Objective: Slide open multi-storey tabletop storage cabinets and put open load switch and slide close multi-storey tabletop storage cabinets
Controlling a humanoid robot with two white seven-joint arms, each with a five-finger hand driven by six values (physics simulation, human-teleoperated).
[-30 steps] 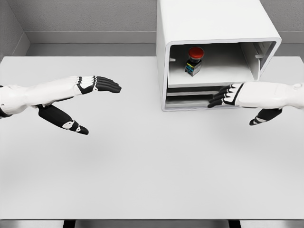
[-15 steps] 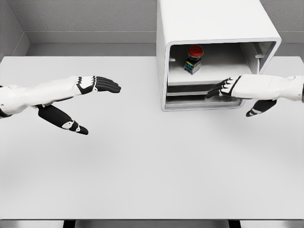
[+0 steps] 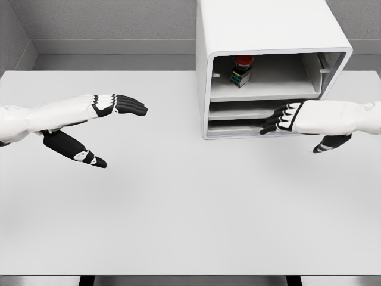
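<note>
Switch [image 3: 241,70] deep on cabinet [image 3: 268,27] shelf; right hand [image 3: 284,118] possibly touching drawer.

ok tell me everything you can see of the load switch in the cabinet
The load switch is small, with a red round cap on top and a dark body bearing small blue and yellow-green marks. It stands upright on the upper drawer tray of the white cabinet, far back on its left side, its cap partly cut off by the cabinet's top edge. Neither hand touches it.

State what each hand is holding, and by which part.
Nothing: left hand hovers open; right hand rests flat-fingered at the cabinet front.
</note>
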